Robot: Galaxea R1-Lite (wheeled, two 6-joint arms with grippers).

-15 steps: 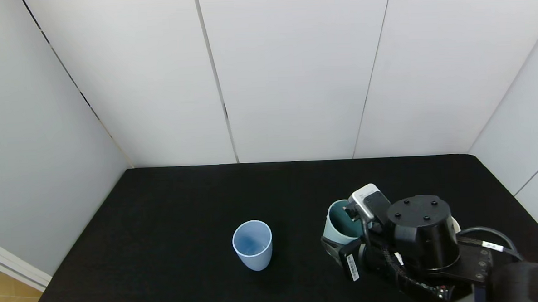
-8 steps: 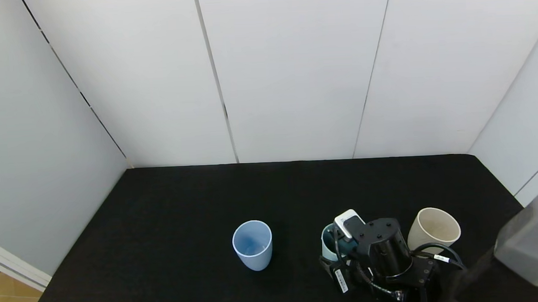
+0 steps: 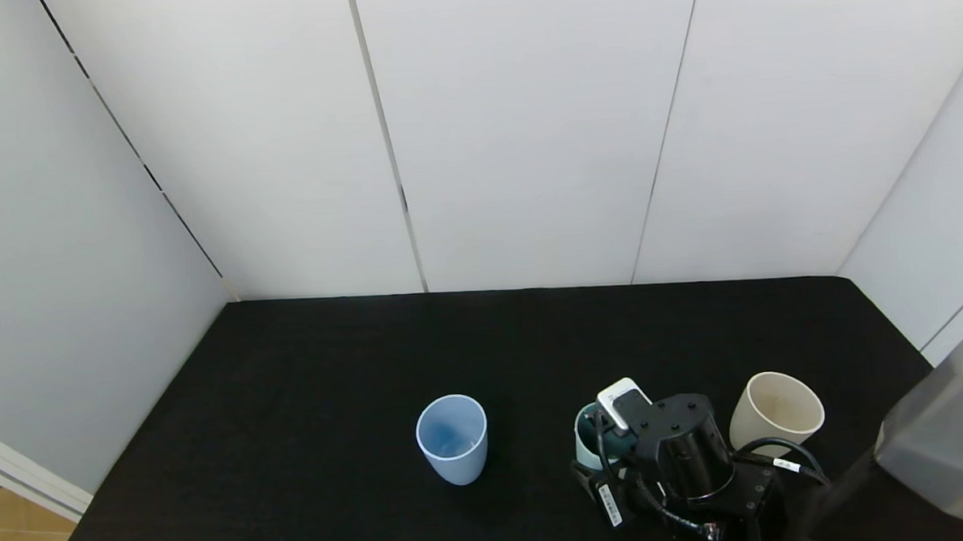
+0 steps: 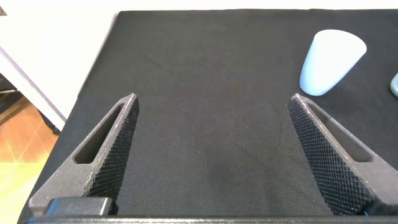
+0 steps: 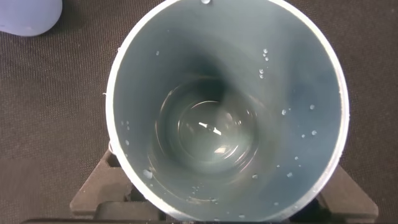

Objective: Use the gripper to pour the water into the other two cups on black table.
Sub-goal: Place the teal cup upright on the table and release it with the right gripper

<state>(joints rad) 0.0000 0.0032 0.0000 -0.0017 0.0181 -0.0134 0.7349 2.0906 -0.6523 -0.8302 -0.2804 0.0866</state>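
My right gripper [image 3: 602, 454] is shut on a mint-green cup [image 3: 586, 443] with a dark teal inside, held upright low over the black table [image 3: 332, 375]. In the right wrist view my gripper [image 5: 224, 193] holds this cup [image 5: 130, 186] on both sides, and a little water [image 5: 211, 134] glints at its bottom. The light blue cup [image 3: 451, 438] stands to its left and the cream-beige cup [image 3: 776, 410] to its right, both upright. My left gripper [image 4: 213, 102] is open and empty over bare table, with the light blue cup [image 4: 331, 61] farther off.
White wall panels [image 3: 524, 138] close the table's back and sides. A grey arm casing [image 3: 944, 445] is at the right edge. The table's left edge with wooden floor [image 4: 18, 137] beyond shows in the left wrist view.
My right gripper came down from a raised, tilted pose, setting the mint-green cup upright and low between the two cups. The cream-beige cup came into view. The left arm is unchanged.
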